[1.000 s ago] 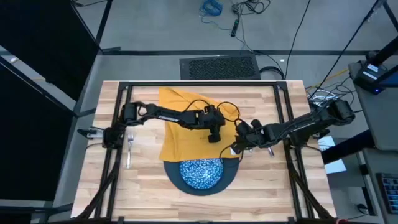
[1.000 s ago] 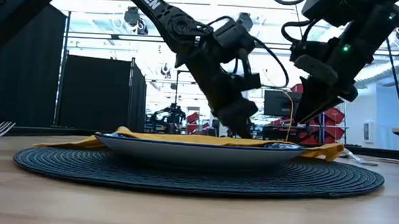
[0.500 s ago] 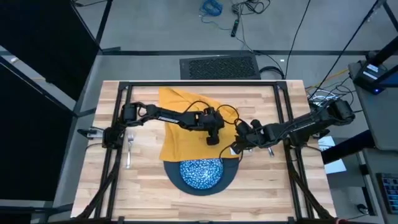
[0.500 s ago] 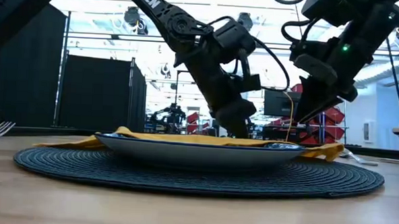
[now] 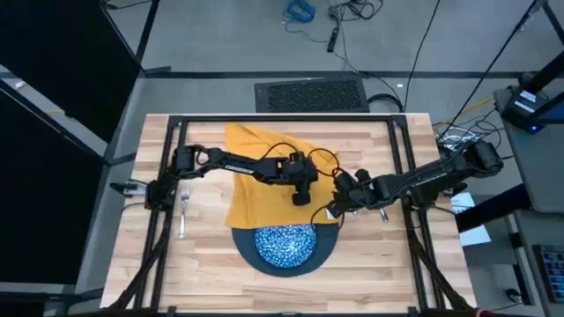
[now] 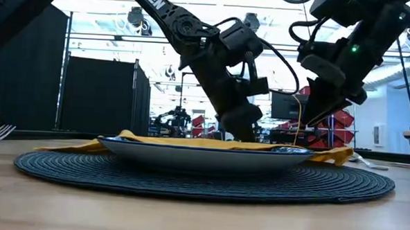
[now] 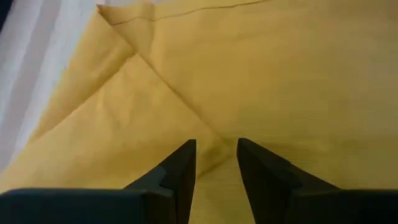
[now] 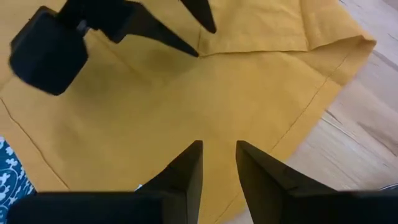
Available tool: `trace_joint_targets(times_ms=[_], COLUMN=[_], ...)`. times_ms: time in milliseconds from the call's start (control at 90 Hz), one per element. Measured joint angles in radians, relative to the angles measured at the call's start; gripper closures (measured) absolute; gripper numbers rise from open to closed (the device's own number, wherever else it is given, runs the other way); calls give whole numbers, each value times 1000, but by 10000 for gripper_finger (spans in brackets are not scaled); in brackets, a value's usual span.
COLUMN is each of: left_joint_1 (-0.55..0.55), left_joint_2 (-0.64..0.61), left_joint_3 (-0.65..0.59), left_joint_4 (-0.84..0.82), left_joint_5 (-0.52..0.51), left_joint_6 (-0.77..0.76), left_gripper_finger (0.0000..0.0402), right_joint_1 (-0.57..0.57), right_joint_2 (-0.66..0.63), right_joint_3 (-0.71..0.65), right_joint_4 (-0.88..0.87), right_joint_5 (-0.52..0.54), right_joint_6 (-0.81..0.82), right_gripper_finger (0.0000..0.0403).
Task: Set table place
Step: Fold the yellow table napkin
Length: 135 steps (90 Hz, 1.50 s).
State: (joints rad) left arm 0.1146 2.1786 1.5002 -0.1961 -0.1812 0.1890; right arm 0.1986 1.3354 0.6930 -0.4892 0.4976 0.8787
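- The napkin (image 5: pixel 264 180) lies spread on the desk (image 5: pixel 370 264) behind the dish, its near edge lying over the dish rim. A diagonal fold crosses the cloth in the left wrist view.
- It is soft, light cloth and will likely drape and bunch, not slide as one piece. A pinch at a hem or along the fold ridge looks the surest hold; a flat patch gives the fingers little to bite.
- The left gripper (image 5: pixel 301 195) is down on the middle of the napkin. Its fingers (image 7: pixel 180 171) stand narrowly apart, tips on the cloth at the crease, with a thin strip between them; whether they truly grip it I cannot tell.
- The right gripper (image 5: pixel 333 210) is at the napkin's right edge, near the plate rim. Its fingers (image 8: pixel 186 168) are slightly spread above the cloth, holding nothing that shows.
- The speckled dish (image 5: pixel 285 243) sits on the dark placemat (image 5: pixel 328 251) at the front of the desk, just beside both grippers. It looks hard and breakable, so a dragged napkin could catch its rim.
- A fork (image 5: pixel 184 211) lies at the left, well apart from the napkin. A piece of cutlery (image 5: pixel 382 214) shows by the right arm; which piece I cannot tell.
- The two arms are close together over the cloth, and each crowds the other's path.
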Motion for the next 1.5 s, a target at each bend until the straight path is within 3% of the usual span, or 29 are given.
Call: trace_joint_targets(times_ms=[722,1200,1500], left_joint_1=[23,21,21], left_joint_2=[0,11,40], left_joint_3=[0,0,0], left_joint_4=[-1,68,86], left_joint_5=[17,20,19], left_joint_6=[-2,-231,-262], left_gripper_finger=[294,294,294], right_joint_1=[0,0,0], right_joint_2=[0,0,0], right_joint_3=[0,0,0], right_joint_4=[0,0,8], right_joint_5=[-1,0,0], right_joint_6=[4,4,4], right_gripper_finger=[316,316,316])
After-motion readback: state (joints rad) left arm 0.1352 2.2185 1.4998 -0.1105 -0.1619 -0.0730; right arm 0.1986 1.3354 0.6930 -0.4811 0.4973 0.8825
